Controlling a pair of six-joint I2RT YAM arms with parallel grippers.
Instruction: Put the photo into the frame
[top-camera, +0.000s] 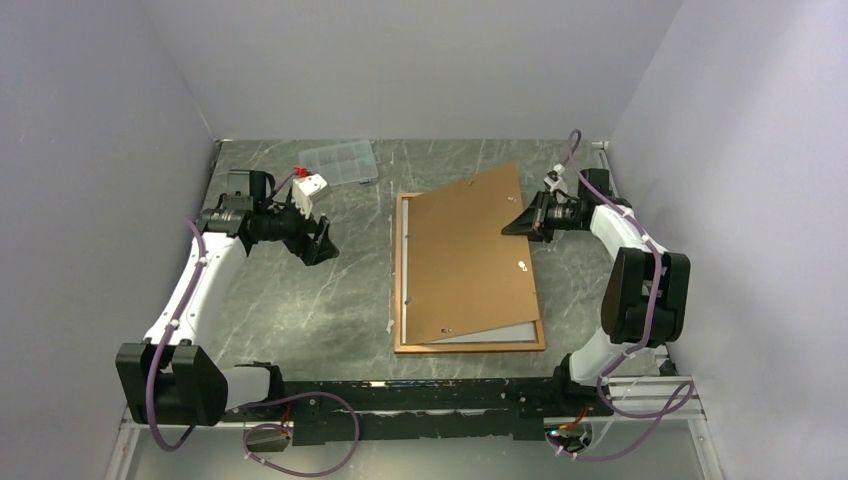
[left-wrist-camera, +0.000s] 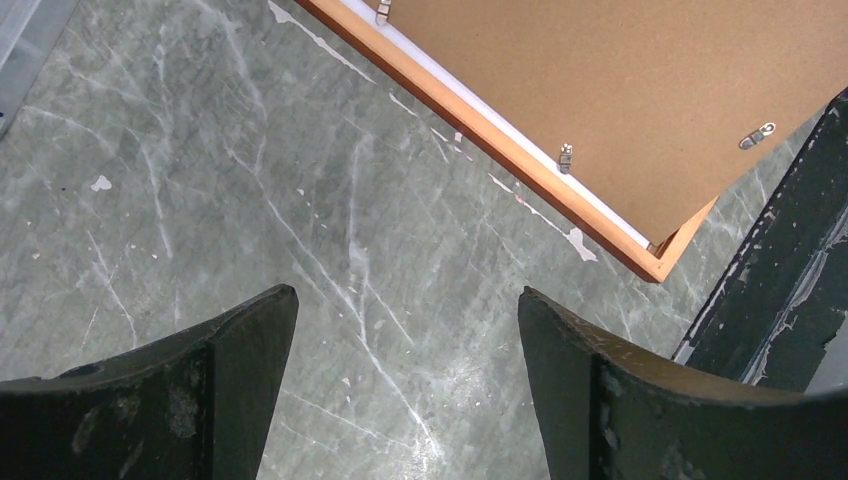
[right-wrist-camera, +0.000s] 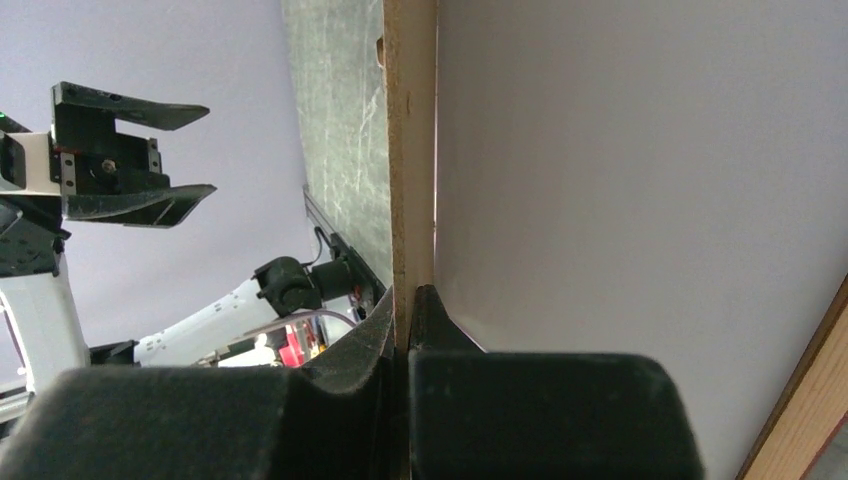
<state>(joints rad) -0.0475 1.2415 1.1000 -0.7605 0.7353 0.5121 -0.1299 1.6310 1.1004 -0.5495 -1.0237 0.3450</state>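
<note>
Marbled grey-green tabletop gives us open room btwn the arm bases and the frame, and along the whole L side. We see the frame lying flat at centre, its near rail parallel to the tabletop's near edge. Inside it, by the near R corner, a pale white strip shows, prob. the photo lying back-side up; printed face not visible. A brown backing board sits skewed over it, w/ its far R corner overhanging the frame's far rail. Left hand hovers L of the frame, spread wide and gripping nothing. Right hand is clamped on the board's R edge. At the far edge lies a clear compartment box; contents too small to tell.
</note>
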